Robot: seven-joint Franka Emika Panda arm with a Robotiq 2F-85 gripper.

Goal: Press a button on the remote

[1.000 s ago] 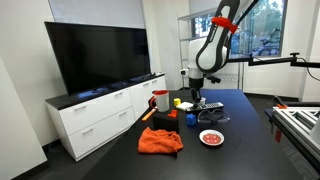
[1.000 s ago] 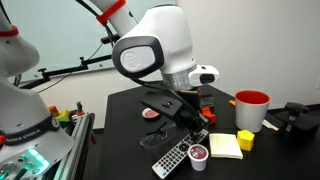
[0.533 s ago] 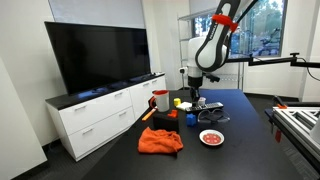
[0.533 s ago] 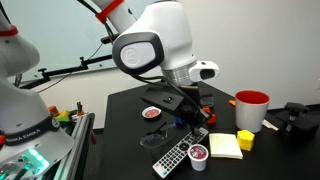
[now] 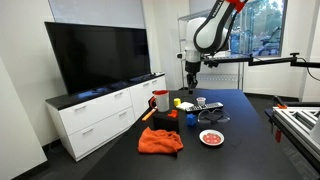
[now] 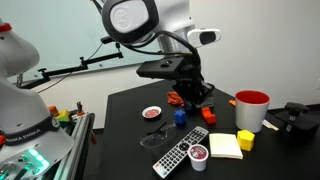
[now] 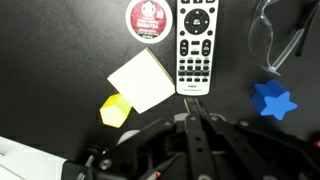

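Remote (image 7: 197, 45): pale slab w/ black key rows; gripper (image 7: 194, 108) above it, fingers prob. pinched together, empty.

- Both exterior views are evenly bright; daylight enters through the window (image 5: 262, 35) at the upper right, slightly washed out.
- The television (image 5: 98, 55) screen shows pale reflections near its lower edge.
- In the wrist view the remote (image 7: 196, 45) is sharp, keys legible (the gripper (image 7: 197, 100) at the bottom edge looks dim and soft).
- The black table (image 7: 50, 60) swallows shadows.
- All pictures are small and coarse.
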